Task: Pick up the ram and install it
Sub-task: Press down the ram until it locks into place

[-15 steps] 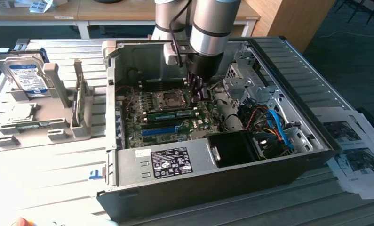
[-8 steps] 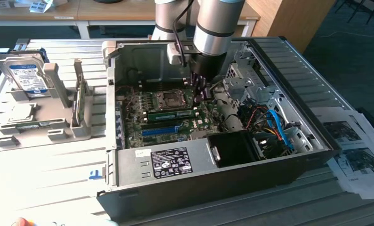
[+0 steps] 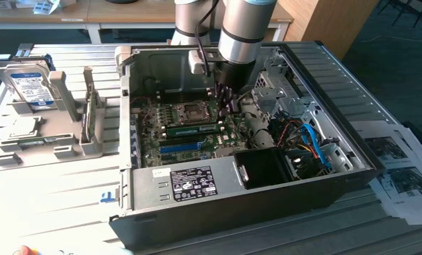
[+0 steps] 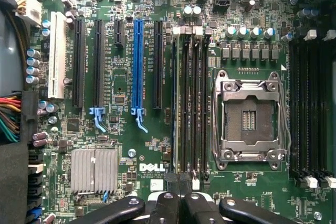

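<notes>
Gripper (image 4: 178,203) is hanging with jaws shut and empty just above the ram (image 3: 195,128), which is lying seated in a motherboard (image 4: 131,145) slot directly below the fingertips, long axis running straight away from them.

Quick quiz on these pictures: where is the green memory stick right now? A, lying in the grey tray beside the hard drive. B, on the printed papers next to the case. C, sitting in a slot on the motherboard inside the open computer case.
C: the memory stick sits in a slot on the motherboard, just below the empty processor socket, with the gripper beside it.
</notes>
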### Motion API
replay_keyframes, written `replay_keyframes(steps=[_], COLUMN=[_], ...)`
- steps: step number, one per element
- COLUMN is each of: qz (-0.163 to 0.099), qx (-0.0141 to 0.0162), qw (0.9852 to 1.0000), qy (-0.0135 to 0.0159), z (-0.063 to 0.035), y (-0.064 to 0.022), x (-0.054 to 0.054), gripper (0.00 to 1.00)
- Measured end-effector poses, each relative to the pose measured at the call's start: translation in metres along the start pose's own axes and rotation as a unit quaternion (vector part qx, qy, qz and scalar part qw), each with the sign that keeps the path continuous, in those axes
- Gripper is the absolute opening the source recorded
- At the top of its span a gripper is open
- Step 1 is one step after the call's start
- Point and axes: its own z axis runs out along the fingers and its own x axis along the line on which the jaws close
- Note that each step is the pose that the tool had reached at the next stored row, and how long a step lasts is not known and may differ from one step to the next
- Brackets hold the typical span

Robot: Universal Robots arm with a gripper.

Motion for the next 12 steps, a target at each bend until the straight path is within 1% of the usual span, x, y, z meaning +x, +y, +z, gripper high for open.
replay_keyframes(steps=[6,12], qz=[0.000,0.000], qx=[0.0000,0.0000], qw=[1.0000,1.0000], qy=[0.0000,0.0000], z=[0.0070,0.0071], y=[-0.0003,-0.0009], x=[0.0000,0.0000], gripper=[0.10,0.10])
